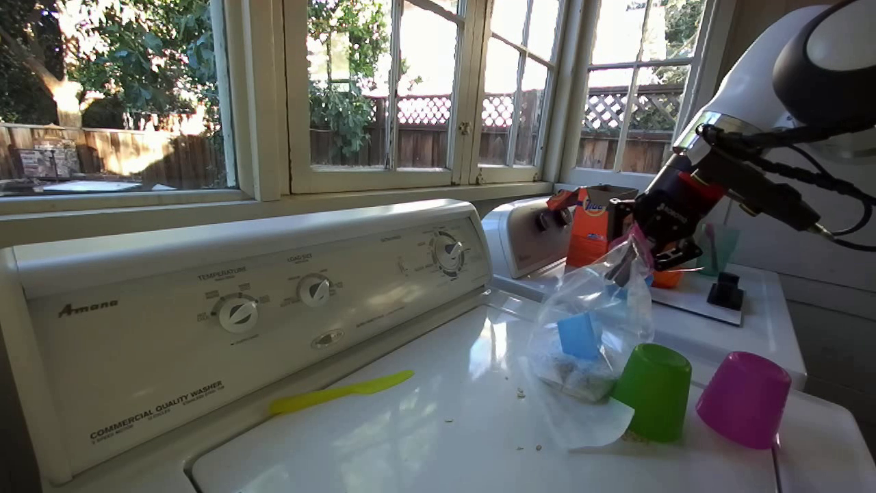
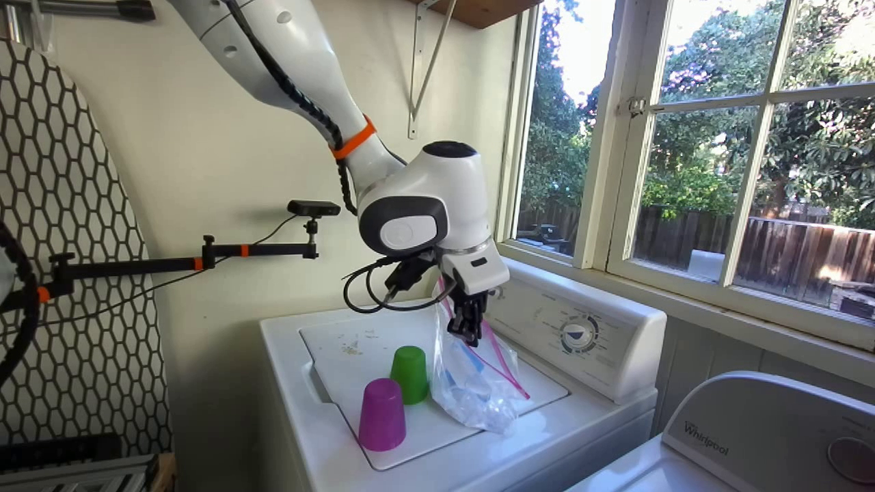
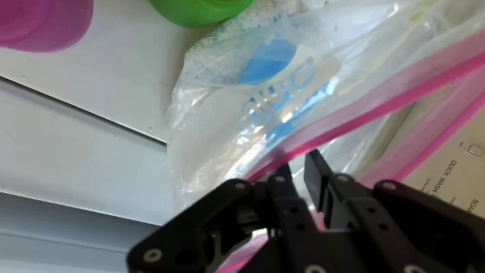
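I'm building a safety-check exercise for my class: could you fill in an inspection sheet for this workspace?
Surface: white washer lid, with crumbs scattered on it.
Work items: clear bag with a pink edge and pale contents low inside.
Clutter: upside-down green cup and magenta cup near the bag; yellow-green plastic knife by the control panel; orange Tide box on the neighbouring appliance.
Gripper: narrowly open at the pink edge; whether film lies between its tips is unclear.
Cables: black cables run along the arm; nothing seen snagged.
Surroundings: windows; camera on a black boom.
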Controlling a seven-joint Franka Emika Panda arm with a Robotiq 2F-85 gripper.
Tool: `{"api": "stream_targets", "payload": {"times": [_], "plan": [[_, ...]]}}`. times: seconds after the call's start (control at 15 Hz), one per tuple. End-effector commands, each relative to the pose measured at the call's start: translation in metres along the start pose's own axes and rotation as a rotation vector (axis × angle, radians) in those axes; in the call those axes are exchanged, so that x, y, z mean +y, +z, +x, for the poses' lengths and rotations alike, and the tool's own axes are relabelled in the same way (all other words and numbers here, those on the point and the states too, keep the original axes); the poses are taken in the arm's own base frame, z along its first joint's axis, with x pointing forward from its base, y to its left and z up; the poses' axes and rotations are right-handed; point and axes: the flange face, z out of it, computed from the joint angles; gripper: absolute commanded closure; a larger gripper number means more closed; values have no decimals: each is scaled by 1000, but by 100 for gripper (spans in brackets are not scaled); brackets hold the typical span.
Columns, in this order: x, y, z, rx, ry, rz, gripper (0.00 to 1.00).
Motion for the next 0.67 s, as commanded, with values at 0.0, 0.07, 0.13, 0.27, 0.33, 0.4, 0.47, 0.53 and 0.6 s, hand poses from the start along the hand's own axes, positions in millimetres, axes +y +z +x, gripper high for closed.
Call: {"api": "stream_targets", "payload": {"times": [0.0, 0.07, 0.13, 0.27, 0.33, 0.4, 0.47, 0.53, 0.6], "plan": [[8, 11, 2, 11, 3, -14, 100], [10, 15, 2, 10, 2, -22, 100], [13, 19, 2, 9, 0, -30, 100], [17, 28, 2, 4, 2, -41, 100], [19, 31, 2, -1, 5, -47, 100], [21, 34, 2, -8, 9, -54, 100], [23, 36, 1, -16, 12, -63, 100], [24, 35, 1, -23, 12, -68, 100], [25, 32, 1, -30, 8, -73, 100]]}}
